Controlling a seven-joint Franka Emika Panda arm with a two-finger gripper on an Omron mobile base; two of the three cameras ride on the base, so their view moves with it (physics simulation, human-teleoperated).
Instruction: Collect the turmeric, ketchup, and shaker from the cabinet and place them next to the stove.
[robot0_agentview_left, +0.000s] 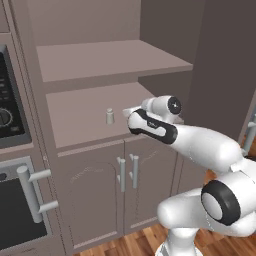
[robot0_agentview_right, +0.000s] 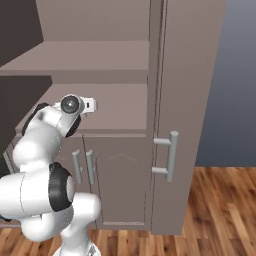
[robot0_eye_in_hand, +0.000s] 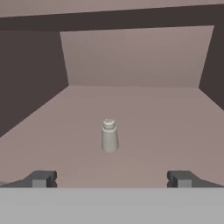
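Note:
The shaker (robot0_agentview_left: 110, 116), a small pale grey cylinder with a rounded top, stands upright and alone on the lower open shelf of the taupe cabinet (robot0_agentview_left: 75, 107). My gripper (robot0_agentview_left: 126, 112) hovers just above that shelf, to the right of the shaker and a short way off, pointing at it. In the hand view the shaker (robot0_eye_in_hand: 109, 136) stands centred ahead of my gripper (robot0_eye_in_hand: 112, 179), whose dark fingertips (robot0_eye_in_hand: 43, 178) are spread wide with nothing between them. From the right base view my gripper (robot0_agentview_right: 93, 105) reaches into the cabinet (robot0_agentview_right: 120, 107). The turmeric, ketchup and stove are out of view.
The upper shelf (robot0_agentview_left: 100, 60) is close overhead. Below are two small doors with short silver handles (robot0_agentview_left: 121, 174). A black-fronted oven with a bar handle (robot0_agentview_left: 30, 192) sits to the left. A tall cupboard with a silver handle (robot0_agentview_right: 171, 156) stands on the right.

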